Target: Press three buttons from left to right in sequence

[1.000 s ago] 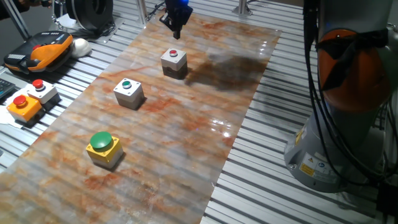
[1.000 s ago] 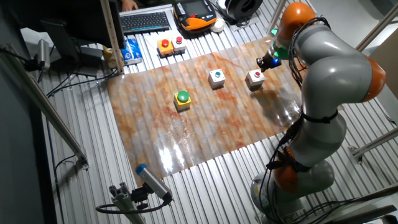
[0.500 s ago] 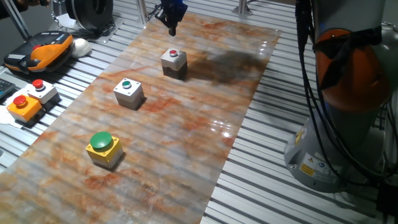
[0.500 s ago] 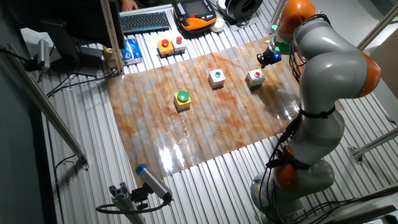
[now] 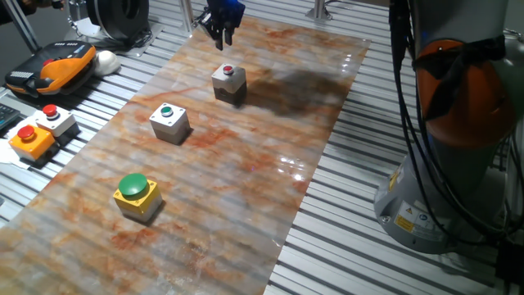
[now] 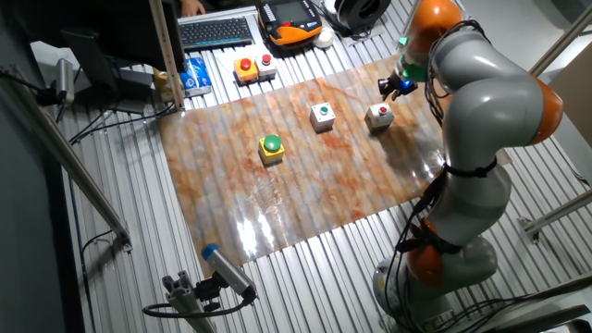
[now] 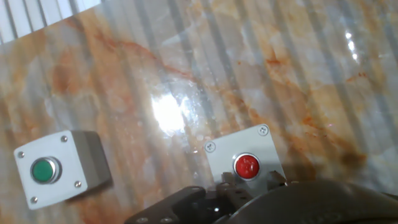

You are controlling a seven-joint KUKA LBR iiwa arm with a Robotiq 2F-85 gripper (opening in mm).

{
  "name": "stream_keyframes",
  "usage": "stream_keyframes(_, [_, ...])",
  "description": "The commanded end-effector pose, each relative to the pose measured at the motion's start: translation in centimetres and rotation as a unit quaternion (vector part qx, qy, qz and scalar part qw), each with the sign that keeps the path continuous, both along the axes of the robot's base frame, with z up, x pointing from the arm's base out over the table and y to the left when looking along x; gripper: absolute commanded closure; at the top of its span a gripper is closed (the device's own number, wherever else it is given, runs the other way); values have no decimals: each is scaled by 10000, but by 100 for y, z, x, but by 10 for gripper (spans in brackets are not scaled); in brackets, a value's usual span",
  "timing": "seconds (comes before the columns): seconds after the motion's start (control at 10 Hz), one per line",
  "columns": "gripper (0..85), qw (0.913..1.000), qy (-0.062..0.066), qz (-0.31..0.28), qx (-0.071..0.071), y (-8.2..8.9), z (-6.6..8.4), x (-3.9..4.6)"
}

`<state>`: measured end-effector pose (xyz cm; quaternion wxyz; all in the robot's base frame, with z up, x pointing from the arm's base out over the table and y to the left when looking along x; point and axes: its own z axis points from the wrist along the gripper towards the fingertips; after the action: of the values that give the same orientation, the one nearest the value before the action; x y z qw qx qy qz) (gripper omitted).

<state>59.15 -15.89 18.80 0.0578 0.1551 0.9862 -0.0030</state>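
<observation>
Three button boxes stand in a row on the marbled mat. The light grey box with a small red button (image 5: pixel 229 82) (image 6: pixel 379 115) (image 7: pixel 245 165) is nearest my gripper (image 5: pixel 223 34) (image 6: pixel 389 88), which hangs in the air above and just beyond it, touching nothing. The light grey box with a small green button (image 5: pixel 169 121) (image 6: pixel 322 115) (image 7: pixel 48 172) comes after it in the row. Last is the yellow box with a large green dome (image 5: pixel 135 194) (image 6: pixel 271 147). The fingertips are slightly apart.
An orange box with a red button (image 5: pixel 31 139) and a grey box with a raised red button (image 5: pixel 55 119) sit off the mat on the slatted table. A teach pendant (image 5: pixel 53 65) lies beyond them. The robot base (image 5: pixel 458 131) stands at the mat's side.
My gripper has moved a little way, at the same height, toward the mat's far edge. The boxes have not moved.
</observation>
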Motion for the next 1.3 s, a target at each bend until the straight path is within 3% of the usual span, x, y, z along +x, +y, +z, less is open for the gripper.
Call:
stream_keyframes(0.0, [510, 10000, -26, -22, -4, 5, -31, 11])
stream_keyframes(0.1, [340, 9999, -79, -62, -38, 4, -74, 23])
stream_keyframes(0.3, [340, 9999, -107, -59, 41, 24, -129, 45])
stream_keyframes(0.6, [340, 9991, -125, -121, 389, 82, -115, 91])
stream_keyframes(0.9, [340, 9980, -236, -219, 543, 214, -195, 127])
stream_keyframes(1.1, [340, 9939, -274, -291, 1033, 245, -237, 127])
stream_keyframes(1.2, [340, 9937, -294, -279, 1049, 245, -240, 125])
